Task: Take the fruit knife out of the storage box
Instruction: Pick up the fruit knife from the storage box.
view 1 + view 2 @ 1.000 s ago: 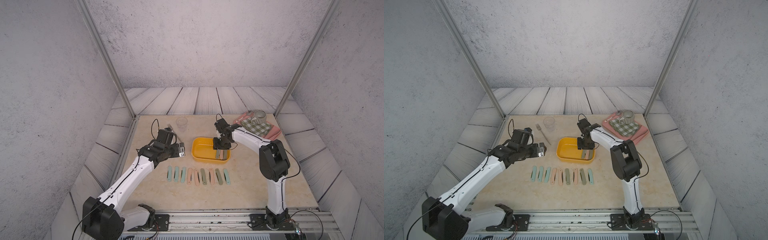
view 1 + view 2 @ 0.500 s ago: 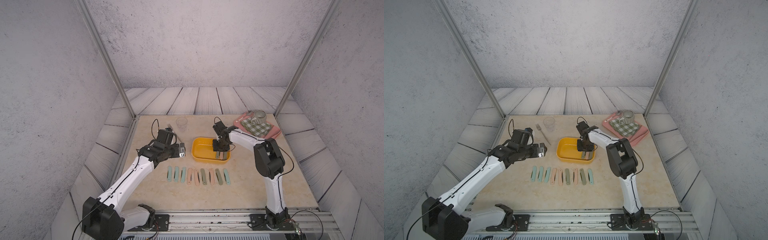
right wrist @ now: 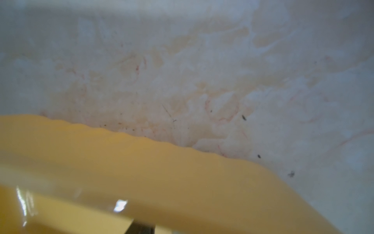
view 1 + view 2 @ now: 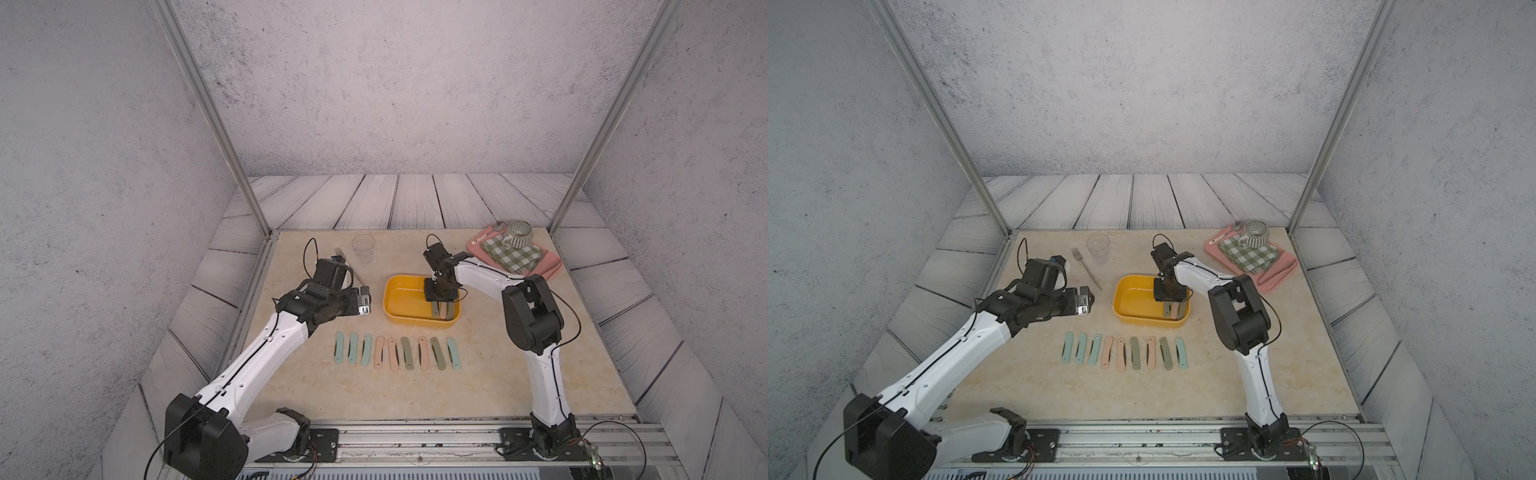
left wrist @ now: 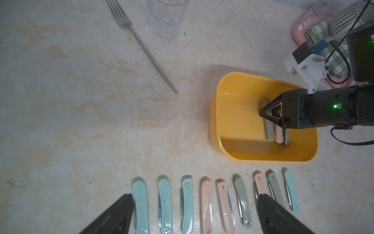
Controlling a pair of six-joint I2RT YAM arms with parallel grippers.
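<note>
Yellow storage box (image 4: 409, 323) holds three folded fruit knives side by side on its floor, by the wall nearest the right arm: two green knives (image 5: 269, 131) and a pink knife (image 5: 278, 136) between them.

Change over the last second: the right gripper (image 4: 441, 311) has come down inside the box over those knives while its jaws draw narrower, and the right elbow has swung in toward the box. Fingers hang over the knives. Which knife they take, and whether the pinch has bitten, cannot tell; the right wrist view gives only blurred rim and table.

The left gripper (image 5: 195, 196) has not moved. It hangs spread wide and empty beside the box, above the row of folded knives (image 4: 397, 353) on the table.

Judgement: closing phase of the grab, nothing lifted out yet. The next move calls for a straight lift clear of the rim. Risks: dragging the neighbour knife along, or slipping off a smooth handle.
</note>
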